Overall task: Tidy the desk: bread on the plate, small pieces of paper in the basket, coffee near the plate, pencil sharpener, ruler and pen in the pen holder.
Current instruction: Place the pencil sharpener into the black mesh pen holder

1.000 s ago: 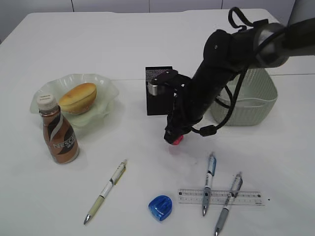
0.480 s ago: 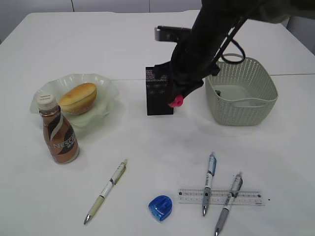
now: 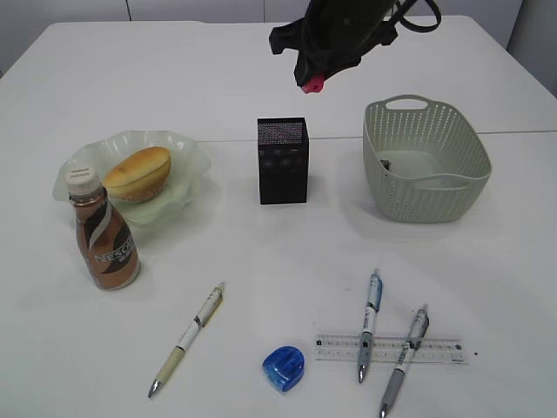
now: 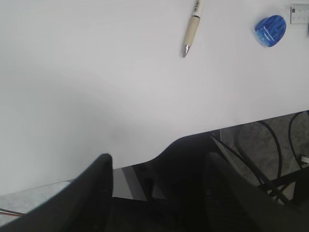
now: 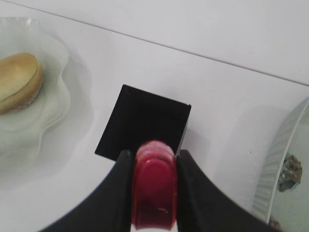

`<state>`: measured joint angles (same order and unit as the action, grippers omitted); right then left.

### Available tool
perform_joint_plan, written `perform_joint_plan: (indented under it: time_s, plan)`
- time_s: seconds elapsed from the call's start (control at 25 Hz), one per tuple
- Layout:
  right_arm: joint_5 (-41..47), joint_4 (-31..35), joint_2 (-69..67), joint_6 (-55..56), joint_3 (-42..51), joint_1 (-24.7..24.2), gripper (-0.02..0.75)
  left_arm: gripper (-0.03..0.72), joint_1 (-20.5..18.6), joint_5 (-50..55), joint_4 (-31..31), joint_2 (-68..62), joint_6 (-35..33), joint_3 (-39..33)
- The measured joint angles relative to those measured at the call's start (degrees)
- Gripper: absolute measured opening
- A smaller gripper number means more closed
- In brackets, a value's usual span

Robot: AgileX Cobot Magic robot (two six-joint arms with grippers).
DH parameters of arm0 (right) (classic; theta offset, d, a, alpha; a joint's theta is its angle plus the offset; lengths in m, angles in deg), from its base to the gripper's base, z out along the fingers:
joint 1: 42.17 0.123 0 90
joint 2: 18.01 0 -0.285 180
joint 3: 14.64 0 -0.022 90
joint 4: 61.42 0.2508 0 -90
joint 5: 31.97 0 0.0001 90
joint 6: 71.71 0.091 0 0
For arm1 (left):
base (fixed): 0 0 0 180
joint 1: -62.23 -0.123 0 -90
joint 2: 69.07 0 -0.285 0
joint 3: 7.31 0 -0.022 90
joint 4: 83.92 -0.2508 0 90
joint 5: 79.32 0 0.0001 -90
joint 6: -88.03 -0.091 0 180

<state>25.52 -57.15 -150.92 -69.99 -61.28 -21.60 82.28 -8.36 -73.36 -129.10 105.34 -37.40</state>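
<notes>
Two arms on this rig; only the right gripper [image 3: 312,80] shows in the exterior view, raised high above the pen holder [image 3: 283,160]. Its fingers [image 5: 123,181] are clamped on a small red pencil sharpener [image 5: 154,191] (rounded, glossy), with the black mesh cup directly beneath in the right wrist view. Left gripper [image 4: 154,193]: jaws parted, nothing between them, sitting past the near edge of the desk [image 3: 261,252].

Bread [image 3: 137,172] lies in the plate [image 3: 183,148]; coffee [image 3: 103,232] stands upright, touching the plate's front rim. Basket [image 3: 425,161] sits right of the pen holder, paper scraps inside. Ruler [image 3: 390,348] lies flat near the front edge, two pens [image 3: 368,325] crossing it. A blue sharpener [image 3: 284,367] and a cream pen [image 3: 186,339] lie to its left.
</notes>
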Motion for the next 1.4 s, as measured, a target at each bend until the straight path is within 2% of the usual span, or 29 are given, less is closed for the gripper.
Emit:
perform_joint_plan:
  time_s: [0.4, 1.4]
  plan:
    - [-12.31, -2.02, -5.08, 0.26, 0.0, 0.0, 0.181, 0.434, 0.0, 0.0, 1.45, 0.0, 0.0, 0.0]
    - [-18.98, -1.15, -13.0, -4.66, 0.0, 1.57, 0.181, 0.434, 0.0, 0.0, 1.55, 0.0, 0.0, 0.0]
